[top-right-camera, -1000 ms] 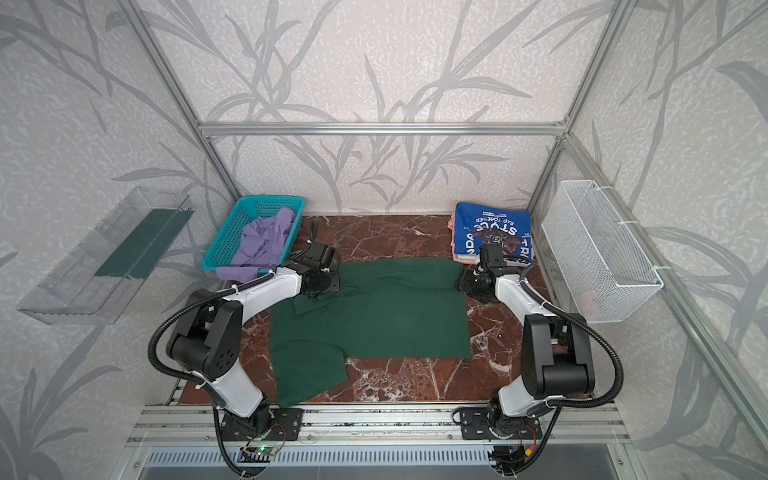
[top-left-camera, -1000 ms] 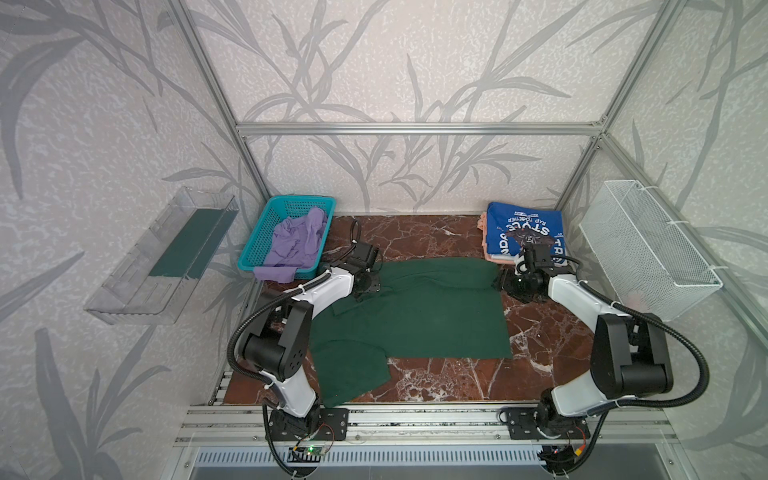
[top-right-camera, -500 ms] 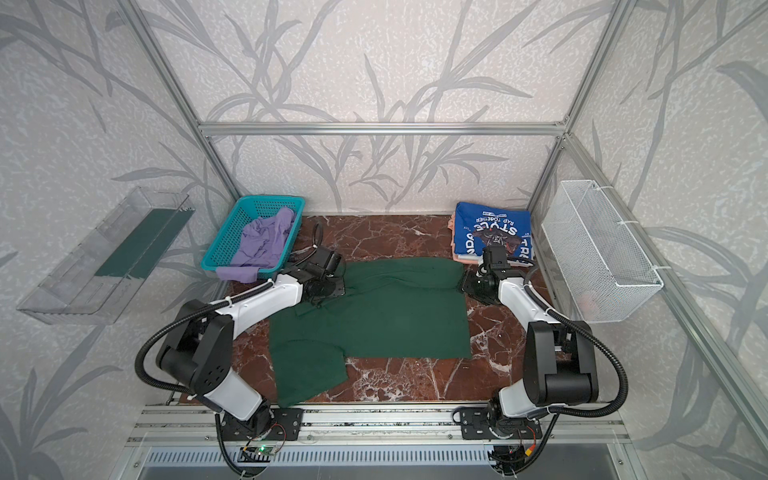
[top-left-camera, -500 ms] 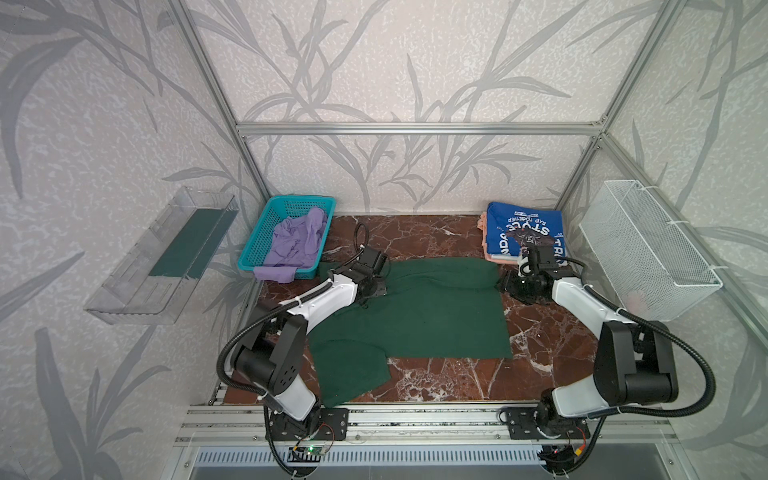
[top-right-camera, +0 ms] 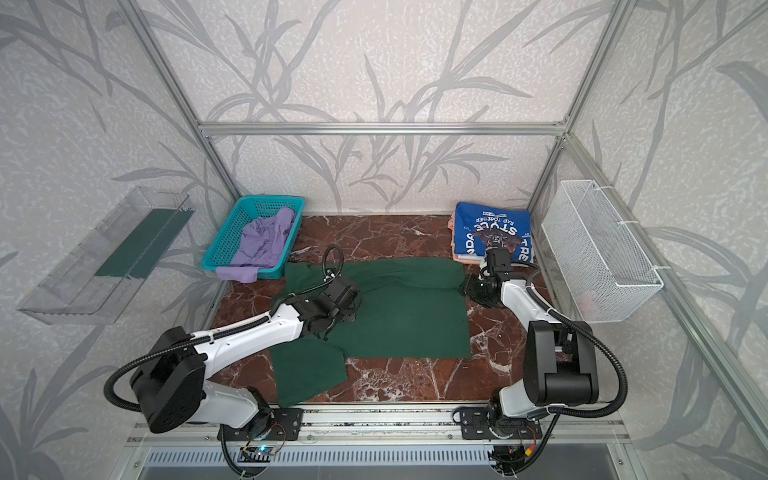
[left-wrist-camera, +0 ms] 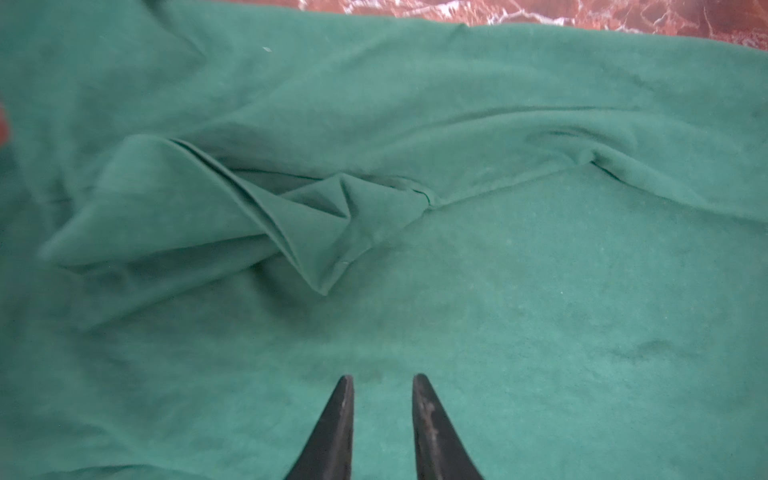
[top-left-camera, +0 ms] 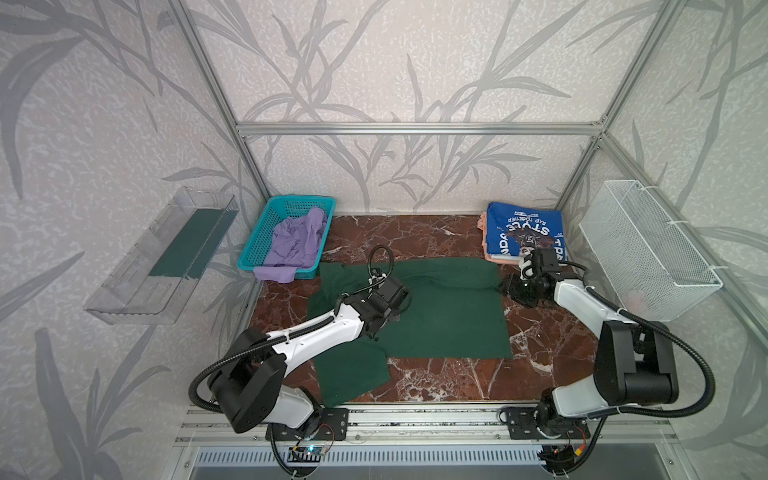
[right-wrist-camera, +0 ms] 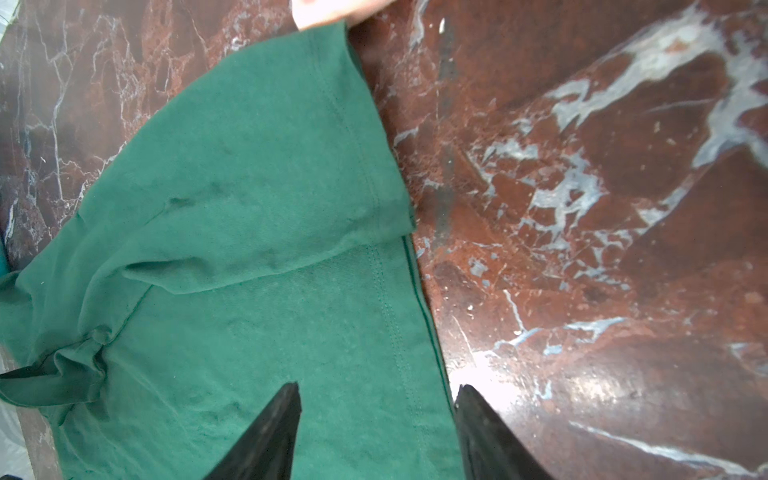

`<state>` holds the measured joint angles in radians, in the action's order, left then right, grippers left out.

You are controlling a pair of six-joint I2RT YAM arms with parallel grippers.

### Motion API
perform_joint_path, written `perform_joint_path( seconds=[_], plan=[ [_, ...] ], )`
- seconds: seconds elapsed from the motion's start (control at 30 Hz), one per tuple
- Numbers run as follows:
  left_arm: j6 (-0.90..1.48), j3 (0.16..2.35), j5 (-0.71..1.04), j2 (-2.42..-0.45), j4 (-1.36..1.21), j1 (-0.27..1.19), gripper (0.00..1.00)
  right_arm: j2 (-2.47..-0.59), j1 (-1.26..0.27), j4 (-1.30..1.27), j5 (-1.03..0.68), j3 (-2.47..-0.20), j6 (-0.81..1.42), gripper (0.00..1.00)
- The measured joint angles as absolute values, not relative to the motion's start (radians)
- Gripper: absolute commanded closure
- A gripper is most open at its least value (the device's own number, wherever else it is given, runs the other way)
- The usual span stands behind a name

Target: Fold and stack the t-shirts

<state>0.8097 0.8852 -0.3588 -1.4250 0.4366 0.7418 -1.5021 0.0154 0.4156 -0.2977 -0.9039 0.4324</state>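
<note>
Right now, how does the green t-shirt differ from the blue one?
The green t-shirt lies spread across the middle of the table, a sleeve sticking out; the blue t-shirt is folded compactly at the back right corner. The green t-shirt is plain; the blue t-shirt bears white lettering and a graphic. The green t-shirt rests on bare marble; the blue t-shirt sits on a peach shirt. Both lie flat.

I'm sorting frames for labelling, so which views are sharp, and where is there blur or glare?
Both top views: sharp, evenly lit. Left wrist view: green shirt looks soft, smeared toward one edge. Right wrist view: hem stitching crisp, but a white glare patch sits on the marble table.
</note>
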Motion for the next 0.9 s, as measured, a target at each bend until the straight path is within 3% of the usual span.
perform_joint_path(
  seconds=[0.17, 0.37, 0.53, 0.7, 0.8, 0.9],
  plan=[
    [0.82, 0.887, -0.482, -1.386, 0.497, 0.691, 0.55, -1.497, 0.012, 0.413, -0.332, -0.886, 0.427, 0.37],
    [0.757, 0.889, -0.48, -1.369, 0.462, 0.477, 0.52, -1.457, -0.123, 0.382, -0.363, -0.856, 0.445, 0.37],
    [0.701, 0.971, -0.42, -1.496, 0.435, 0.361, 0.5, -1.458, -0.285, 0.338, -0.376, -0.856, 0.482, 0.38],
    [0.67, 1.026, -0.349, -1.626, 0.434, 0.317, 0.5, -1.468, -0.326, 0.316, -0.375, -0.856, 0.519, 0.39],
    [0.662, 1.037, -0.299, -1.663, 0.455, 0.309, 0.54, -1.468, -0.335, 0.315, -0.368, -0.856, 0.532, 0.4],
    [0.659, 1.047, -0.253, -1.673, 0.466, 0.308, 0.7, -1.468, -0.336, 0.316, -0.359, -0.856, 0.536, 0.4]
  ],
)
